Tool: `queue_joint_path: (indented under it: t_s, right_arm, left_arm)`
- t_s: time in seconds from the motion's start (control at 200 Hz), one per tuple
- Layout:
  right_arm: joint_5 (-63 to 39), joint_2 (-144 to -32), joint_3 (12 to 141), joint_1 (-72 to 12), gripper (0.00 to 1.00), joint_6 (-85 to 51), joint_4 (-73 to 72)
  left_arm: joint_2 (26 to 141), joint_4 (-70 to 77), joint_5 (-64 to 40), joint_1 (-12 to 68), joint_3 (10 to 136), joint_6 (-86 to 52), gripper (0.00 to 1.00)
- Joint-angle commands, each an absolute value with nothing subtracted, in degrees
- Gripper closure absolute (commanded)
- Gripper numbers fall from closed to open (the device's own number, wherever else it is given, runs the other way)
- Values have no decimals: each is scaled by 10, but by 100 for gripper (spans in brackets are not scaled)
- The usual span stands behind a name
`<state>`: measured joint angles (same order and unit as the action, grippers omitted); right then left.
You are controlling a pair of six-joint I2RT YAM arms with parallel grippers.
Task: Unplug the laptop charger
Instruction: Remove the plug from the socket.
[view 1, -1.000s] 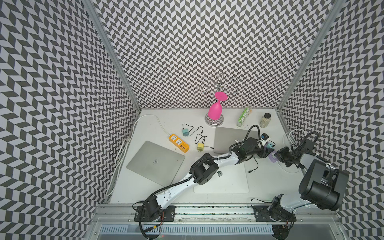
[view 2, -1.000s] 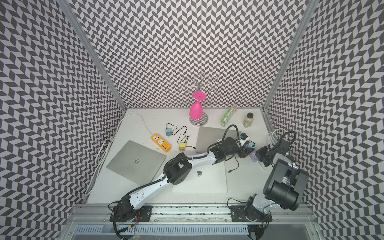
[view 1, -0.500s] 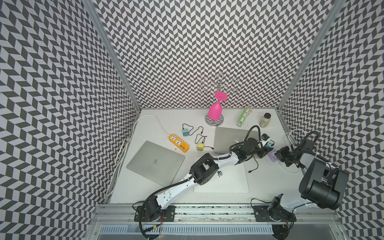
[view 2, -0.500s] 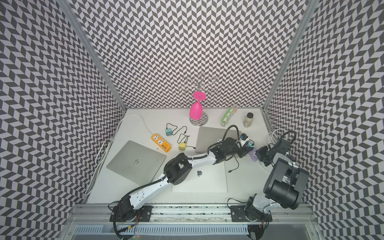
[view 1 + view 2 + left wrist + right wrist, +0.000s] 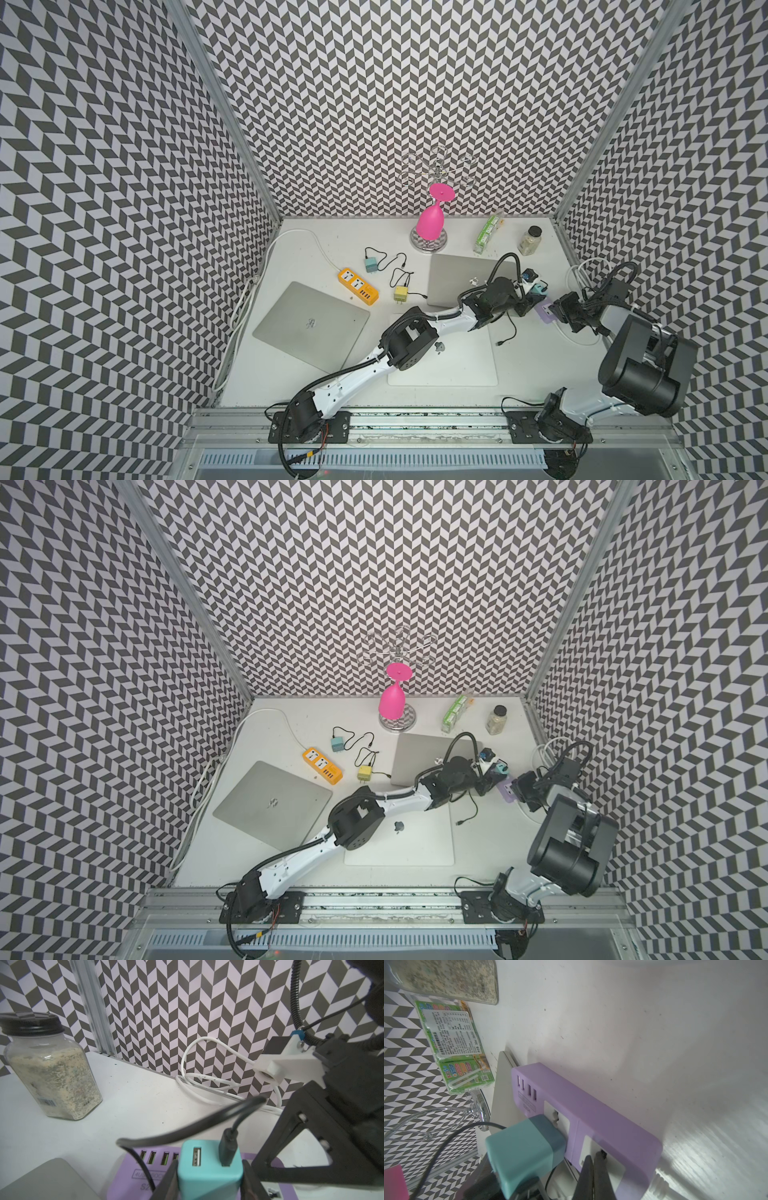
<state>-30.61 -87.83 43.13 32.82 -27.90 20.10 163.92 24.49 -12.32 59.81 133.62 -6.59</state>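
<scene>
Nearby, black cable point(image 5: 187, 1126) loops over teal charger point(image 5: 209, 1172); jar point(image 5: 52, 1068) beyond

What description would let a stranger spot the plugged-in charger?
Find the purple power strip by the right wall. A teal charger stands plugged into it, clamped by the left gripper. The other teal charger and the yellow charger lie unplugged by the orange power strip.

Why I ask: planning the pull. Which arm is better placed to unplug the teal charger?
Left. The left claw grips the teal charger on both sides; the right claw, shut, rests on the purple strip, apparently bracing it.
</scene>
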Motion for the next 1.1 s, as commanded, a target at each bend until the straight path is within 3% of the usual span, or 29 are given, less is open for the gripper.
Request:
queue_joint_path:
  t_s: [0.0,0.29,0.581,0.866,1.091]
  right_arm:
    - [-249,-912,414,330,100,-270,225]
    - [-251,-915,415,330,100,-270,224]
    - [-260,-915,406,330,100,-272,216]
    - [-263,-918,400,330,100,-272,211]
    - [-257,-920,398,330,100,-274,210]
  left_arm:
    - [1613,257,-166,587,1339,-140,75]
    - [1606,194,-114,610,1352,-6,73]
    - [1603,167,-101,614,1356,41,74]
    - [1597,250,-187,580,1326,-148,77]
    - [1590,184,-127,616,1341,36,76]
